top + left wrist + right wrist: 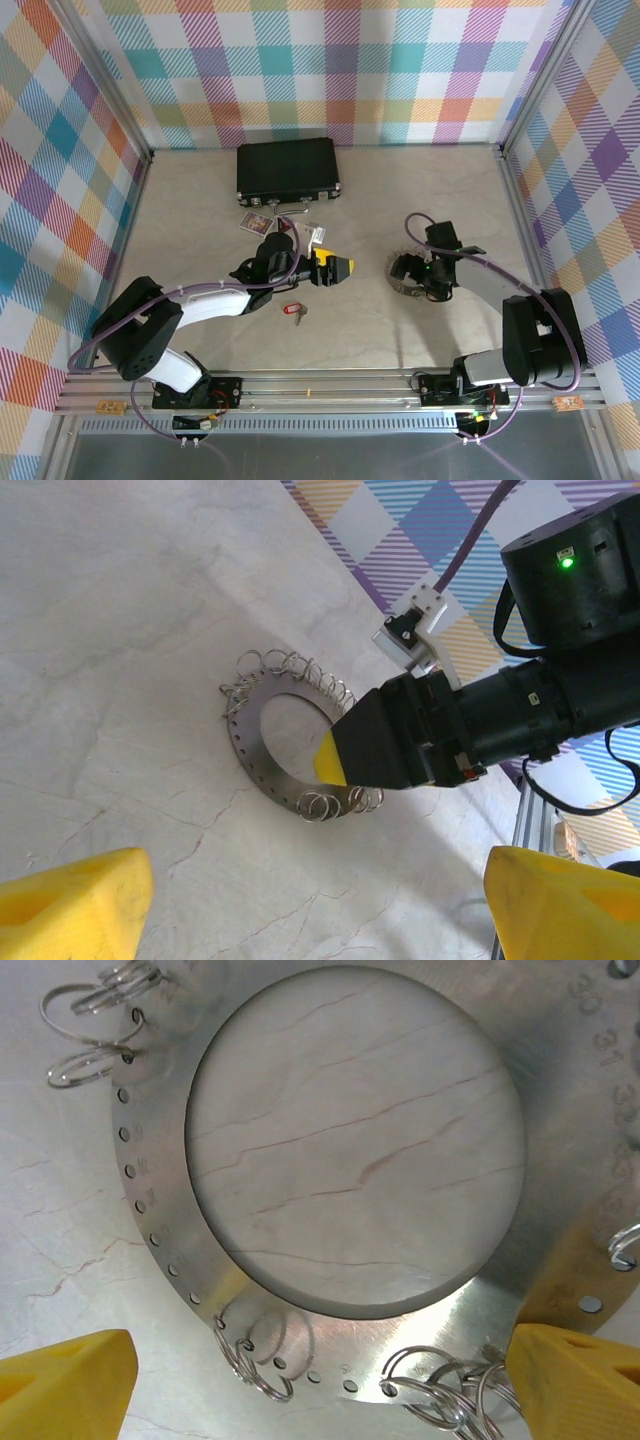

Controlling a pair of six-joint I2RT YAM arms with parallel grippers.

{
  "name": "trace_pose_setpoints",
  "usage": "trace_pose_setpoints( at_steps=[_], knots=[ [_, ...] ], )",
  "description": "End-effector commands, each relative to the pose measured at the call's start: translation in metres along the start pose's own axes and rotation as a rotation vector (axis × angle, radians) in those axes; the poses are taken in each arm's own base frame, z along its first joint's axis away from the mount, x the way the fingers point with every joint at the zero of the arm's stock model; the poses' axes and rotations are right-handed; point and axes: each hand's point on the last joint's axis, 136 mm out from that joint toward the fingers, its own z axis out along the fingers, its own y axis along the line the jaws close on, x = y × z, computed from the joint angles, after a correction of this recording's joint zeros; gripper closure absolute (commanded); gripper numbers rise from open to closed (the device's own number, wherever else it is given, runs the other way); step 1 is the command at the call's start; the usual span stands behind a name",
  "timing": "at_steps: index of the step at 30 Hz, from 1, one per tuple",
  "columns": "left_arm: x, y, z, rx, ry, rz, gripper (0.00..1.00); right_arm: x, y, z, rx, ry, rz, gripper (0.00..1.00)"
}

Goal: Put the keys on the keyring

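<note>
Evidently we straddle the keyring [450, 1345], right gripper [320, 1380] spread wide, to steady it; left gripper [335, 270], also spread, hovers near the mid-frame keys [296, 311].

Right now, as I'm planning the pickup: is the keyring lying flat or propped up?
Flat. The keyring lies on the table; its visible band rests against the surface all round, with no edge raised.

One keyring [335, 1350], one key [296, 311], one case [287, 170]
</note>
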Motion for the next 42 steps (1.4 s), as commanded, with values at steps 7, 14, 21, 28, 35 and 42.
trace_pose_setpoints(
  at_steps=[7, 14, 21, 28, 35, 42],
  knots=[
    [-0.018, 0.01, -0.025, -0.022, -0.055, -0.052, 0.14, 0.036, 0.069, 0.026, -0.059, 0.086, -0.06, 0.06],
    [-0.021, 0.018, -0.033, -0.057, -0.064, -0.057, 0.14, 0.041, 0.111, 0.017, -0.045, 0.039, -0.192, 0.07],
    [-0.017, 0.028, -0.041, -0.112, -0.048, -0.047, 0.14, 0.027, 0.102, -0.015, 0.042, -0.04, -0.283, 0.07],
    [-0.012, 0.034, -0.043, -0.14, -0.025, -0.027, 0.14, 0.03, 0.081, -0.031, 0.174, 0.005, -0.418, 0.15],
    [-0.009, 0.033, -0.044, -0.133, -0.009, -0.018, 0.16, 0.037, 0.068, -0.03, 0.262, 0.102, -0.526, 0.4],
    [-0.01, 0.027, -0.046, -0.11, -0.008, -0.013, 0.17, 0.047, 0.069, -0.012, 0.247, 0.182, -0.546, 0.53]
  ],
)
